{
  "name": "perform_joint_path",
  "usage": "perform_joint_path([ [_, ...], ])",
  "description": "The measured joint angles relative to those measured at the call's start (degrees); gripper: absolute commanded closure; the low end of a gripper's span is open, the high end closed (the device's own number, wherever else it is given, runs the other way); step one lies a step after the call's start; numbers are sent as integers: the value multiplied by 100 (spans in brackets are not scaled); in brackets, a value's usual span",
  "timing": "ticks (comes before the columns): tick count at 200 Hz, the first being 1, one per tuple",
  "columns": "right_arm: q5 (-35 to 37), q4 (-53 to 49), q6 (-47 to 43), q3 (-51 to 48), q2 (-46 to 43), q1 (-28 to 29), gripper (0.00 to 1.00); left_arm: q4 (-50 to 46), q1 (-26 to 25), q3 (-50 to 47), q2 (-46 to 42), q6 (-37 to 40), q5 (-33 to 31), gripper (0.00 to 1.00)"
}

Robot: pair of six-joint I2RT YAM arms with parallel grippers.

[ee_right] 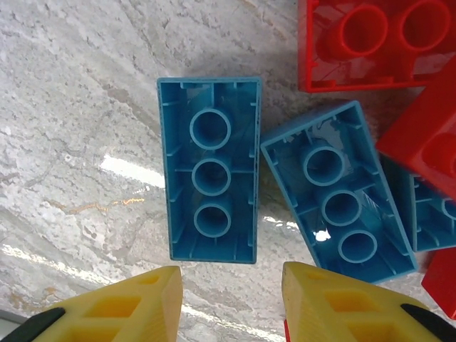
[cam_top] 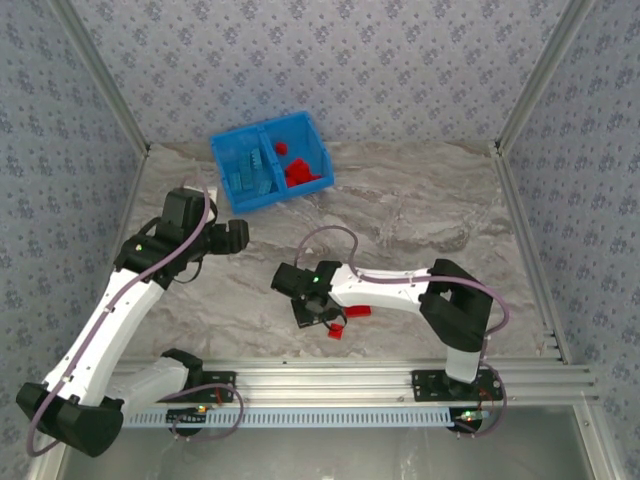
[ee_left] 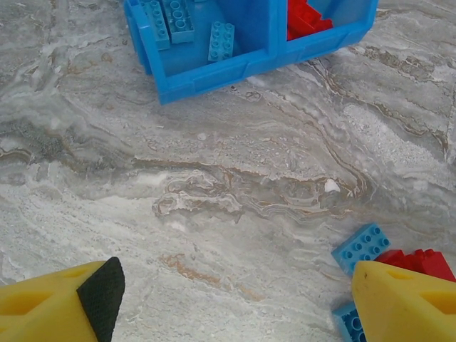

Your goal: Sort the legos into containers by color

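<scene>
Marble-look tabletop (cam_top: 420, 215), grey-beige with swirly veins, fills the middle. Pale floral wallpaper walls (cam_top: 350, 60) up top and both sides, aluminium posts (cam_top: 106, 85) in the upper corners, metal rail (cam_top: 330, 380) along the bottom.

A: Lighting?
B: Bright, even, overhead; only soft, faint shadows fall on the table (cam_top: 420, 210).
A: Defects?
B: Right wrist view: white glare streaks left of centre, a glint on one blue brick (ee_right: 340, 206), lower right of centre.
</scene>
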Motion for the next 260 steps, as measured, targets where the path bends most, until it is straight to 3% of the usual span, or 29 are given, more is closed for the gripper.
perform_joint_path([
  [92, -35, 85, 59, 420, 710, -66, 55, -37, 11, -4, 2, 385, -160, 11],
  [132, 59, 46, -9, 662, 793, -160, 32, 9, 81, -227, -2, 503, -190, 11],
  [155, 122, 42, -160, 970, 953, -247, 30, 9, 149, -260, -2, 507, -190, 10],
  [190, 212, 105, -271, 1303, 1290, -400, 41, 15, 267, -271, -9, 503, -149, 10],
  [260, 352, 166, -446, 1320, 1392, -496, 76, 24, 330, -323, -17, 503, -63, 9],
])
